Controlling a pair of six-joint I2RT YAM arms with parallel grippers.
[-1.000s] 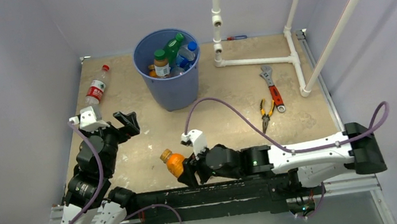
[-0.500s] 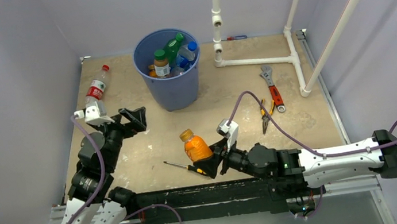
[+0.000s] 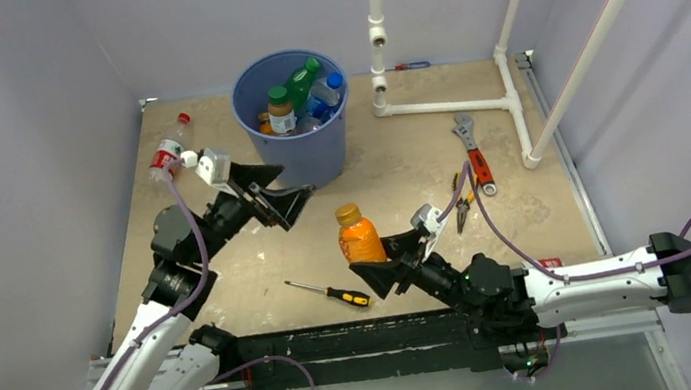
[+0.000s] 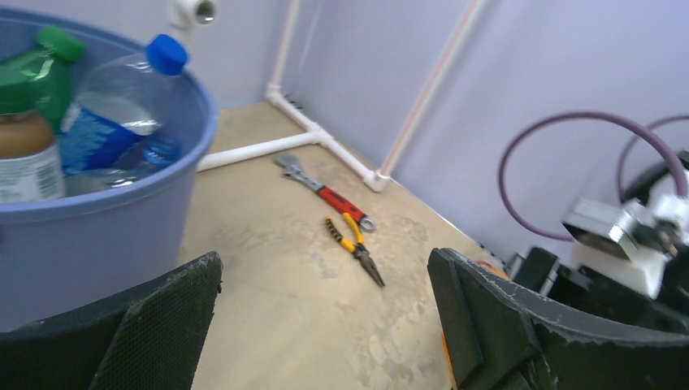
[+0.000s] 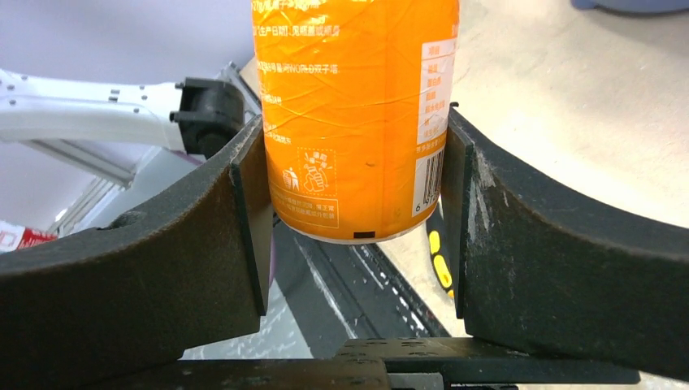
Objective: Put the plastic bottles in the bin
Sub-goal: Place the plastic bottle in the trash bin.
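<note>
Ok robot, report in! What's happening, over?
Right gripper shut on orange bottle, upright. Left gripper open, empty, between it and bin. One red-label bottle on table.

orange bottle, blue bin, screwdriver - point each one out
orange bottle (image 3: 361,243): top external view, on its orange body under the cap
blue bin (image 3: 305,165): top external view, on its outer front wall
screwdriver (image 3: 350,298): top external view, on its yellow-and-black handle

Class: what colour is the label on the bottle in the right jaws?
Orange, white print, on the bottle; best in right wrist view.
</note>
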